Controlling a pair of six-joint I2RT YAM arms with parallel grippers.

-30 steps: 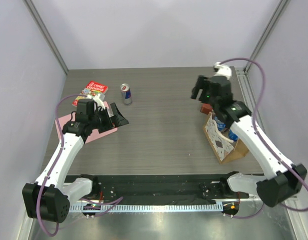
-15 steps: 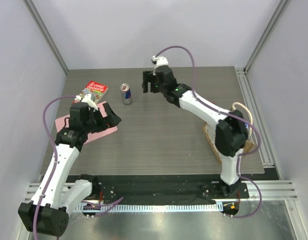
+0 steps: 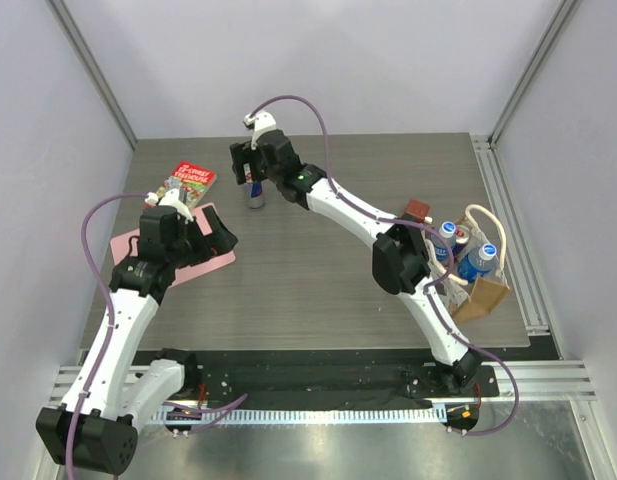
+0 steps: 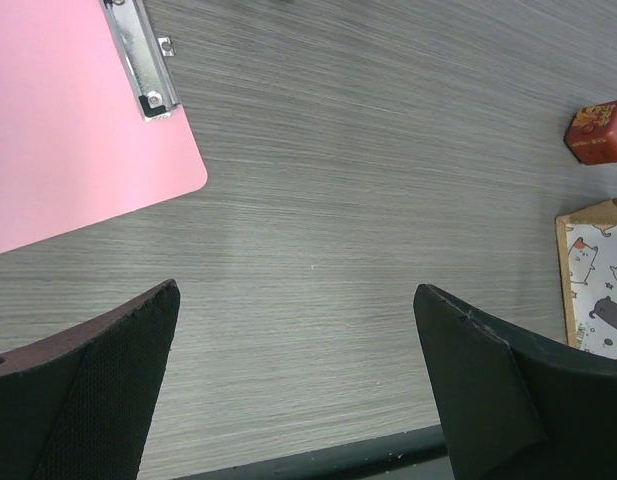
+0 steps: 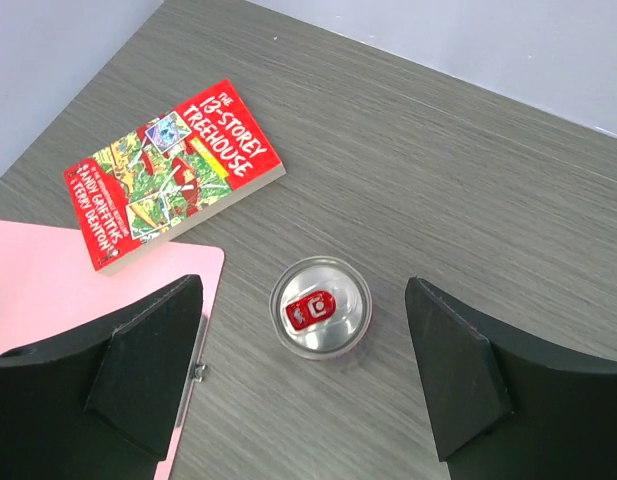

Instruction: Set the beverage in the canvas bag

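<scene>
The beverage, a silver can with a red tab [image 5: 320,308], stands upright on the table at the back left [image 3: 255,196]. My right gripper [image 5: 303,285] hovers straight above it, open, one finger on each side and apart from it; in the top view the right gripper [image 3: 251,176] partly hides the can. The canvas bag [image 3: 488,294] stands at the far right with two blue-labelled bottles [image 3: 478,262] inside. Its white cartoon panel [image 4: 594,290] shows in the left wrist view. My left gripper [image 4: 296,290] is open and empty over bare table [image 3: 214,236].
A red paperback [image 5: 173,172] lies left of the can, at the back left [image 3: 192,180]. A pink clipboard [image 4: 78,130] lies under my left arm [image 3: 194,268]. A small red-brown box [image 3: 418,210] sits near the bag. Grey walls close in the table.
My right arm swung from above the bag across the table to the can at the back left, and its jaws opened wider. The left arm rose slightly.
</scene>
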